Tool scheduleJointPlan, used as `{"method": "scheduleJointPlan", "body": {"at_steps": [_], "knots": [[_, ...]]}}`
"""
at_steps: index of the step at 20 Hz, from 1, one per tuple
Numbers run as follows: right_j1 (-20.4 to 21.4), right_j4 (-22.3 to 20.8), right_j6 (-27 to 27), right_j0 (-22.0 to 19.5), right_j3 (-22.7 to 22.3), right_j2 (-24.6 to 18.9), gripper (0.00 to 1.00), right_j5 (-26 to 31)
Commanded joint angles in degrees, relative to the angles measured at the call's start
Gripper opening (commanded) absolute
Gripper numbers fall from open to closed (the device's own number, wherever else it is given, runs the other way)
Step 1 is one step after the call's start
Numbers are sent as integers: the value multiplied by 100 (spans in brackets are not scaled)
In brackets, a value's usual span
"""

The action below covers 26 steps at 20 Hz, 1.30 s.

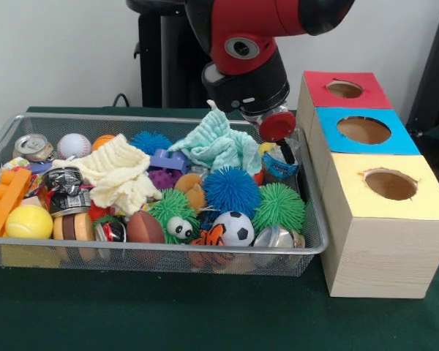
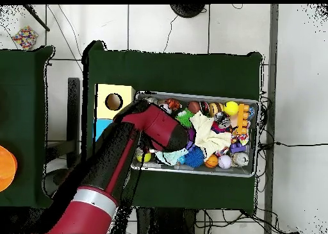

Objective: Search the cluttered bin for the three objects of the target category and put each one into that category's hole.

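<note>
The red and black arm's gripper [image 1: 284, 150] reaches into the wire mesh bin [image 1: 316, 241] beside the mint green cloth [image 1: 218, 142]; whether it is apart or together I cannot tell. It should descend slowly, avoiding the cloth.

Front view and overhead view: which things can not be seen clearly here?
- Claw: in the front view its tips sink among the toys; overhead, the arm covers it. Open or shut is unclear.
- Red box and blue box: overhead, the arm hides the red one and most of the blue one.
- Bin floor: clutter covers it in both views.
</note>
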<state>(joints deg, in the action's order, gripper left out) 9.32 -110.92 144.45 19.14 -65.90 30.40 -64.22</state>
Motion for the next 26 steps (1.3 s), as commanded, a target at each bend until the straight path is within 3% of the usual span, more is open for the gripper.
{"method": "scheduleJointPlan", "body": {"at_steps": [1, 8, 19, 26], "knots": [[-19, 187, 50, 52, -488, -733, 100, -158], [-125, 17, 163, 200, -498, -583, 100, -58], [-829, -622, 729, 621, -326, -110, 100, 50], [-973, -623, 792, 686, -300, -1, 100, 77]]}}
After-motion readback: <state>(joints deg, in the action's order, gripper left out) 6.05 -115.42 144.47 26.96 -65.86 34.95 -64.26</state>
